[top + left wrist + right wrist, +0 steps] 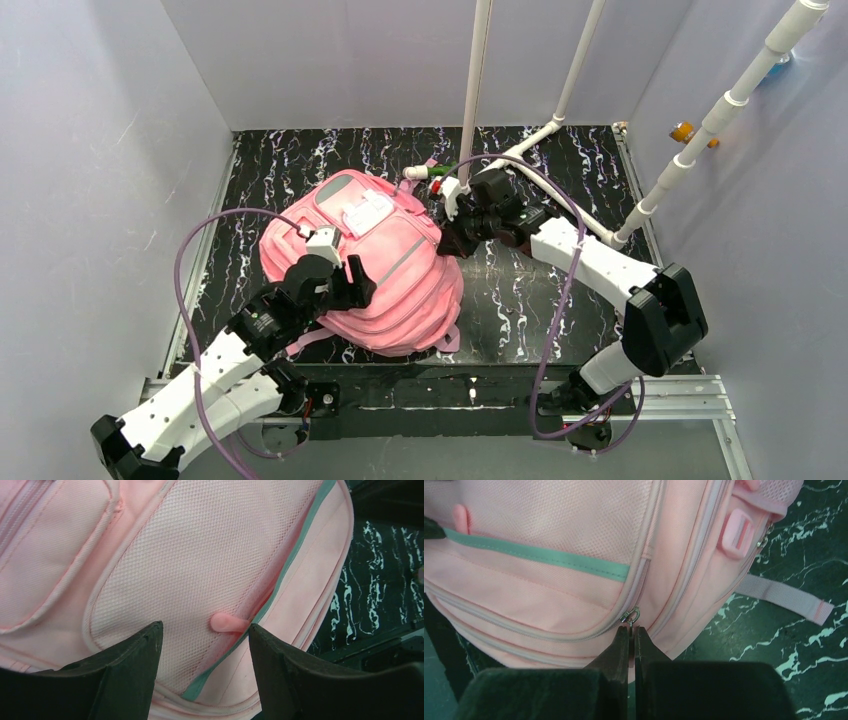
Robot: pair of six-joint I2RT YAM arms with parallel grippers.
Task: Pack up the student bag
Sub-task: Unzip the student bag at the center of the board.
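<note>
The student bag lies front-up in the middle of the table. My right end effector is pressed together on a zipper pull at its side, and my left end effector stands spread around a pink tab. I judge this is the opening step: close left to brace, then drag the zipper.

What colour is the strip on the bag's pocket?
Teal green; strip on the bag shows best in right wrist view.

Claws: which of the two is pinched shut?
The right claw: it is closed tight at a zipper ring on the student bag, while the left claw gapes over the mesh pocket.
</note>
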